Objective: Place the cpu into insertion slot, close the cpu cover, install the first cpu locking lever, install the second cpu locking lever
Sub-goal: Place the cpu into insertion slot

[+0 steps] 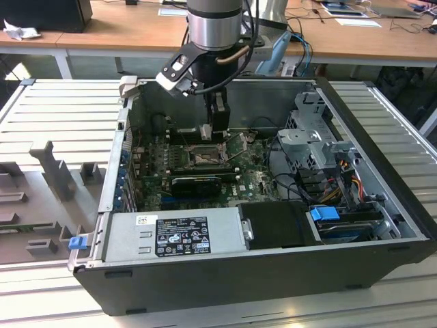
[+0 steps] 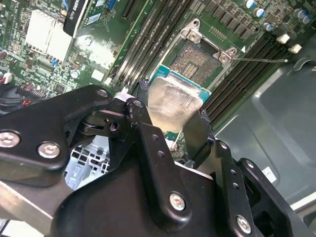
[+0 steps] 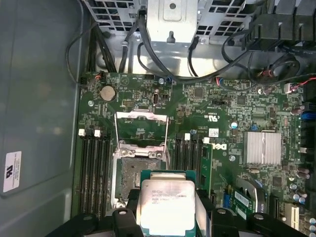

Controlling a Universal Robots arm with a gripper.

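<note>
The cpu point(image 3: 165, 207) is clamped in the jaws of the gripper point(image 1: 216, 128) near the slot point(image 3: 140, 175), not yet seated — cover point(image 3: 141, 116) raised open, all four steps judged outstanding.

A silver-grey ribbed aluminium table point(image 1: 54, 109) is standing before a row of light-brown wooden desks point(image 1: 123, 31).
In the exterior view, the table is spreading across the whole foreground, with a grey moulded plastic fixture tray point(image 1: 65, 212) lying on it at the exterior view's left. The desks, on white metal legs point(image 1: 63, 65), are carrying a black rectangular box point(image 1: 48, 14), a crumpled white paper scrap point(image 1: 17, 31) and flat white sheets point(image 1: 358, 22). Soft, even light is falling throughout.
</note>
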